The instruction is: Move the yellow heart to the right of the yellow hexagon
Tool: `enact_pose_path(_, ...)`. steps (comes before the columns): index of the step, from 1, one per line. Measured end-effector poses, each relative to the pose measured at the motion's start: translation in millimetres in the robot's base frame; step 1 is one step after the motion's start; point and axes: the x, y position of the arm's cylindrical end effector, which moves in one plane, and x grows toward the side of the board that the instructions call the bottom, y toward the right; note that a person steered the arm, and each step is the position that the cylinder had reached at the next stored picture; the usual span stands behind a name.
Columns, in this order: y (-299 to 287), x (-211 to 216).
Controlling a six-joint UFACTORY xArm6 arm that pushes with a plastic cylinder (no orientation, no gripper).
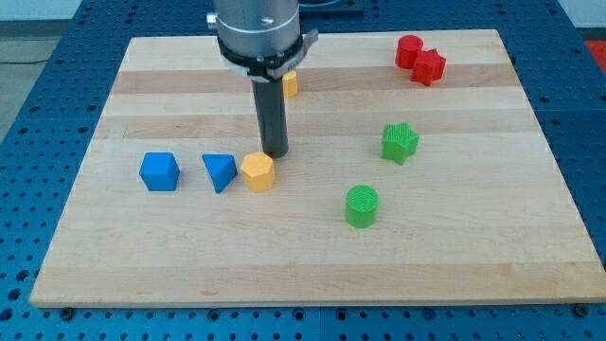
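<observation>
The yellow hexagon (258,171) lies left of the board's middle. My tip (275,153) stands just above and to the right of it, very close or touching. A yellow block (290,83), mostly hidden behind the rod, lies nearer the view's top; its shape is hard to make out, likely the yellow heart.
A blue triangle (220,171) and a blue cube (159,171) lie left of the hexagon. A green star (400,142) and a green cylinder (362,206) lie to the right. Two red blocks (420,60) sit at the top right. The wooden board (312,265) rests on a blue perforated table.
</observation>
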Motion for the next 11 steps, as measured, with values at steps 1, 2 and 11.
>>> enact_pose_path(1, -31.4, -57.3)
enact_pose_path(2, -71.7, -103.1)
enact_pose_path(11, 102.1, -116.8)
